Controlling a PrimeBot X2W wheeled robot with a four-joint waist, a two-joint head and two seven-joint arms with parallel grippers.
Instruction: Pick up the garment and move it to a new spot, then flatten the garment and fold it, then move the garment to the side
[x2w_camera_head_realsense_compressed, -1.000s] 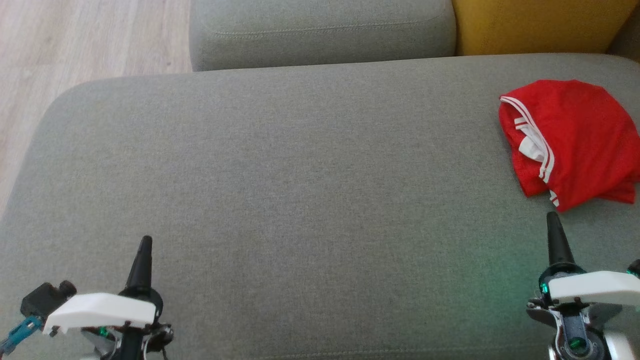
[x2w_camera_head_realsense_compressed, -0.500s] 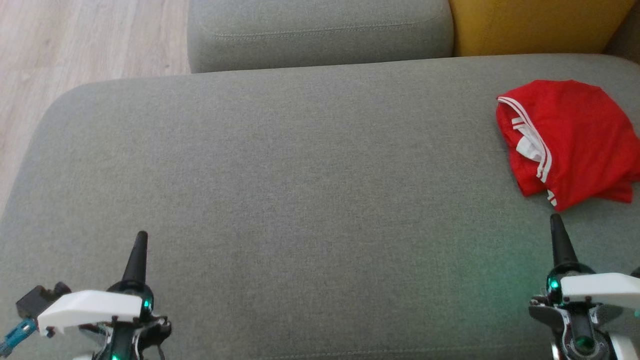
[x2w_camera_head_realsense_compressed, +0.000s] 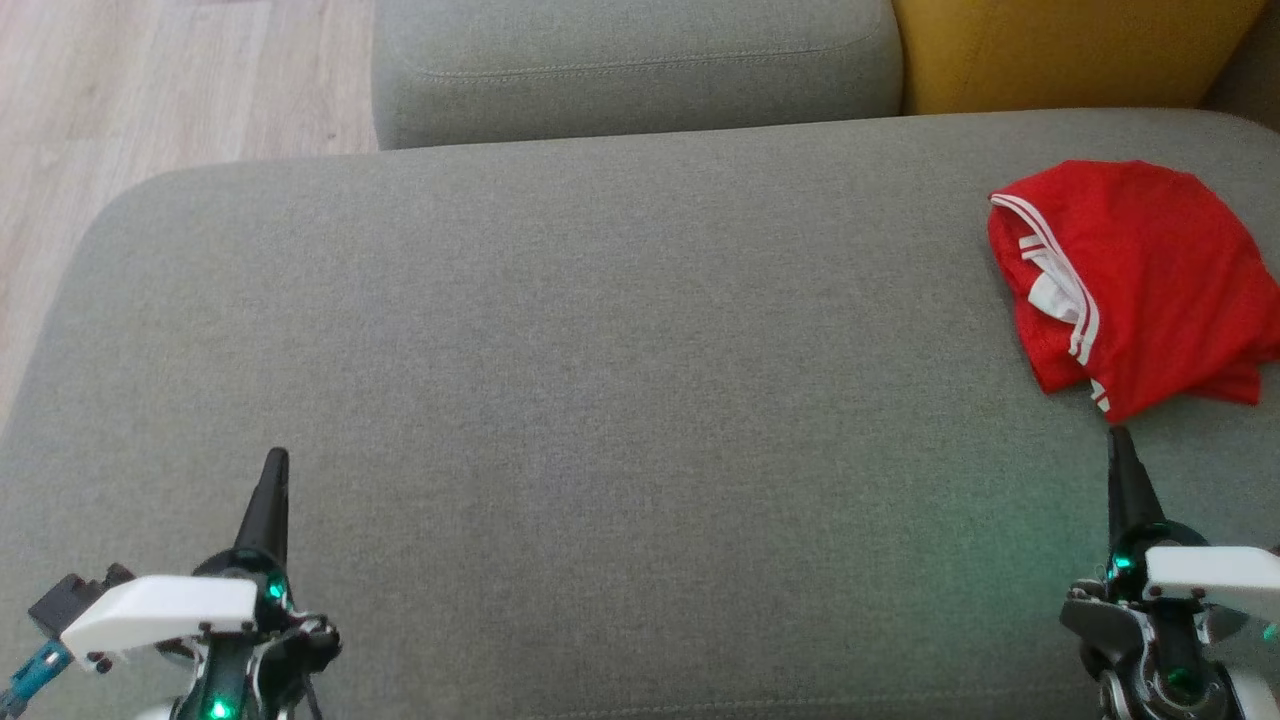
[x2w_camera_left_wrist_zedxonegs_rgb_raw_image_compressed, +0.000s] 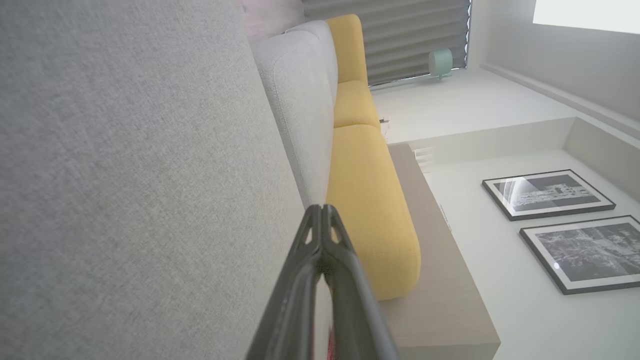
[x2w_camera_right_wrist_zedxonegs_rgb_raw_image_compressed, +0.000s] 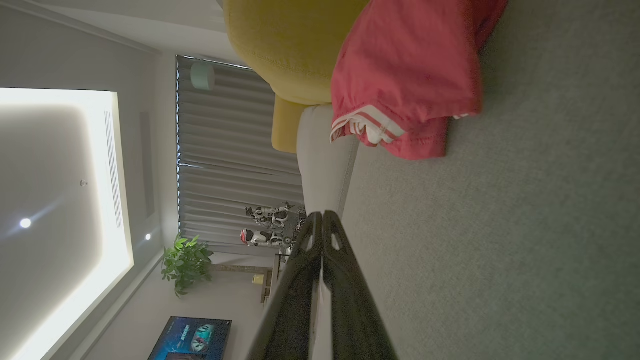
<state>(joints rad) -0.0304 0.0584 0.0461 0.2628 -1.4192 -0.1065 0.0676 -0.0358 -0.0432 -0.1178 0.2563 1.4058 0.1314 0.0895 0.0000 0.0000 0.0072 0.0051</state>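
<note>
Grey sofa seat (x2w_camera_head_realsense_compressed: 600, 330) carries the red garment (x2w_camera_head_realsense_compressed: 1140, 280) crumpled; both closed, empty fingers, left (x2w_camera_head_realsense_compressed: 272, 480) and right (x2w_camera_head_realsense_compressed: 1120, 460), have edged forward, the right nearing its hem.

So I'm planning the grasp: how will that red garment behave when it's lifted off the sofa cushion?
The red garment lies crumpled in soft folds, so it will likely hang limp and unfold when lifted. Its thin, shiny-looking fabric suggests it is light and possibly slippery, so a pinch near the white-striped hem may hold better. A push would probably bunch it on the grey cushion.
</note>
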